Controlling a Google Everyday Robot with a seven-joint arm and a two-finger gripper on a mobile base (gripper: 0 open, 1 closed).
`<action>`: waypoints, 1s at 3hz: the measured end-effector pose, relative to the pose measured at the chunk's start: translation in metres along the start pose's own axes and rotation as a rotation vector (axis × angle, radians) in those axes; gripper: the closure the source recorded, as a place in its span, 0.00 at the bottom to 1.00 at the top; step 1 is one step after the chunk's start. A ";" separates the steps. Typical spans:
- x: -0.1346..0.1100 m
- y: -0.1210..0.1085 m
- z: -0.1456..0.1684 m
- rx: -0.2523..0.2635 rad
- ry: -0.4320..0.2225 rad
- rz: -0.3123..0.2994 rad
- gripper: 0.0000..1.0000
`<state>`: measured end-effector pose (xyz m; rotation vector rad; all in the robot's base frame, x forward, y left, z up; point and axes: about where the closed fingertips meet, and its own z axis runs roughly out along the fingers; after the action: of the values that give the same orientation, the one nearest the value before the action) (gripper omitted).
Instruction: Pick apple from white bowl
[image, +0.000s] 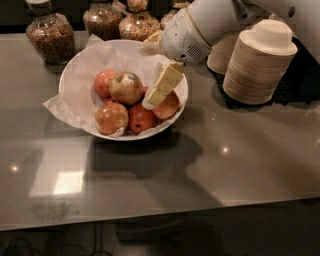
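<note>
The white bowl, lined with crinkled white paper, stands on the dark counter left of centre. It holds several apples. The palest apple, yellow-green with a red blush and a small white sticker near its stem, lies on top of the pile at the middle of the bowl. Redder apples lie around it: one at the back left, one at the front left, one at the front. My gripper reaches down from the upper right into the bowl's right side, just right of the pale apple and over another red apple.
Several glass jars of grains stand along the back edge. Two stacks of tan paper bowls stand at the right, close under my arm. The counter's front edge runs along the bottom.
</note>
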<state>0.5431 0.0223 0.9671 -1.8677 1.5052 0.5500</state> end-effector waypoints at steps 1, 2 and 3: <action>-0.004 -0.008 0.013 -0.020 -0.037 0.005 0.26; -0.010 -0.014 0.025 -0.038 -0.053 0.000 0.24; -0.012 -0.019 0.035 -0.054 -0.057 -0.003 0.24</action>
<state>0.5608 0.0582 0.9558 -1.8793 1.4637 0.6427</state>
